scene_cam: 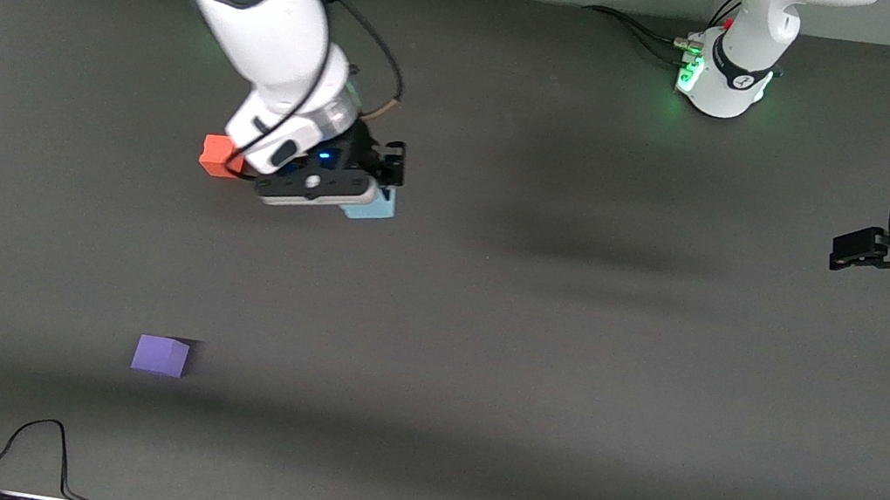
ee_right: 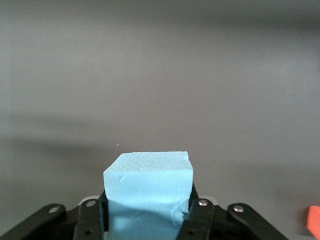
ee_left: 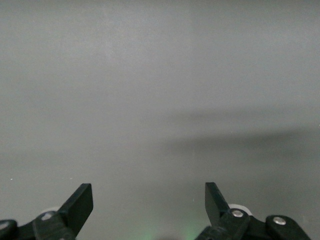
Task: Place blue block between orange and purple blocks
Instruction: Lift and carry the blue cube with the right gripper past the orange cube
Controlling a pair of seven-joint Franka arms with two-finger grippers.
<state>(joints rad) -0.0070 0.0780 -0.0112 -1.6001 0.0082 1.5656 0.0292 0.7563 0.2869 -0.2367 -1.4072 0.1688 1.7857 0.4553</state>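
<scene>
Three small cubes are at the dark grey table [scene_cam: 533, 369], and one of them is in a grip; the right gripper [scene_cam: 368, 201] has its jaws clamped on the blue block [scene_cam: 374, 208], which the right wrist view shows squeezed between the two black fingers [ee_right: 200, 212] with its pale, slightly dented face [ee_right: 149, 192] turned to the camera; the block is lifted well clear of the table. The right arm reaches down from its base at the top of the front view, and its white wrist hides most of the hand. The orange block [scene_cam: 220, 155] sits on the table just beside that hand, partly covered by the wrist; a sliver of it [ee_right: 313, 222] also shows at the edge of the right wrist view. The purple block [scene_cam: 161, 355] lies alone, well apart from the other two and much nearer the front camera, toward the right arm's end of the table; so the blue block is close by the orange one and not between the pair. The left gripper [scene_cam: 851, 251] waits at the left arm's end of the table; its jaws stand wide apart, and the left wrist view shows the fingertips [ee_left: 80, 202] over bare grey surface.
</scene>
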